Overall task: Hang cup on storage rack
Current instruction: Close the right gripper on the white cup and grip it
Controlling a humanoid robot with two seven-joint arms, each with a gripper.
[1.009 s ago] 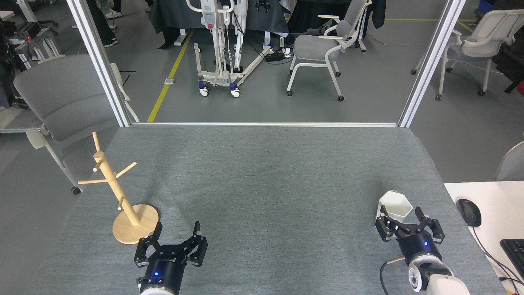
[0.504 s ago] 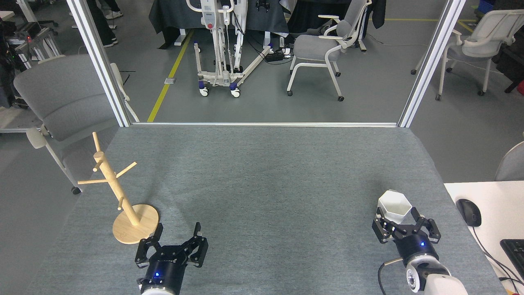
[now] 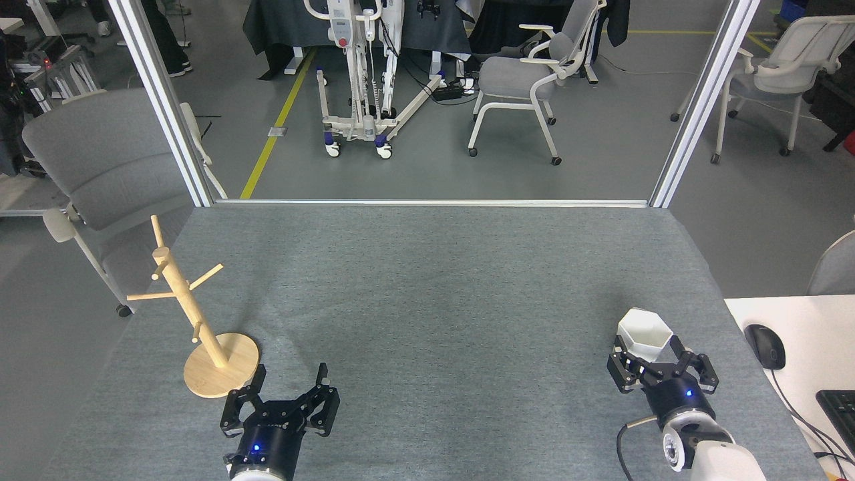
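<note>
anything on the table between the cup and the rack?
Nothing stands between them: the head view shows only bare grey table between the cup and the rack. The left gripper sits just below that line.

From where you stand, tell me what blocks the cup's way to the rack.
Nothing visible does. The cup sits in the right gripper at the table's right; the rack stands far left. Only bare table lies between, with the open left gripper just nearer than that line.
</note>
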